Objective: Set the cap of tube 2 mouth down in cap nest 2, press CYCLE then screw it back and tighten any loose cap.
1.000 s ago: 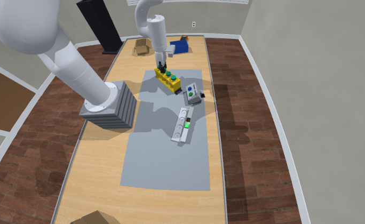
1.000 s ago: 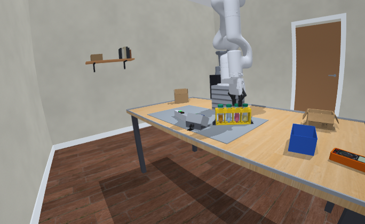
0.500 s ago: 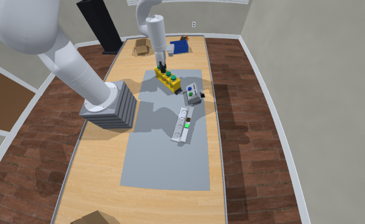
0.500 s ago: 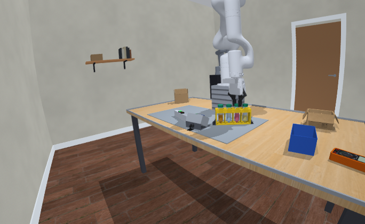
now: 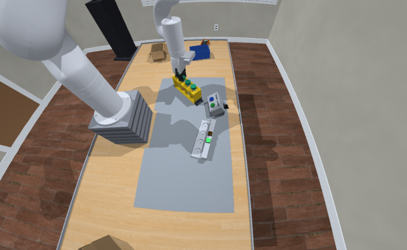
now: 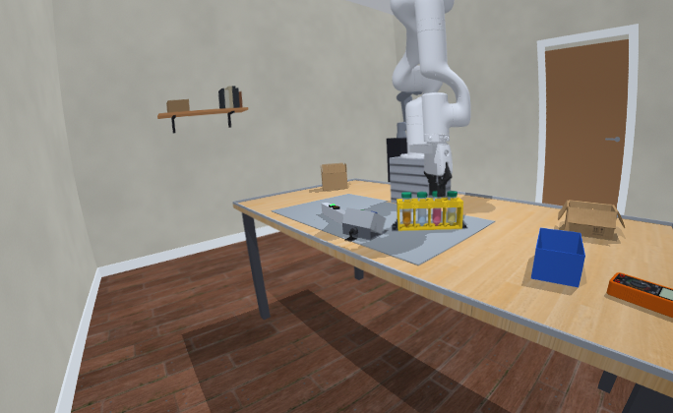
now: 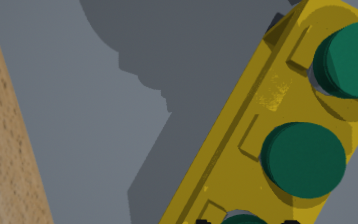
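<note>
The arm reaches down vertically, its claw (image 5: pixel 179 75) clamped on a green cap (image 6: pixel 434 194).
</note>
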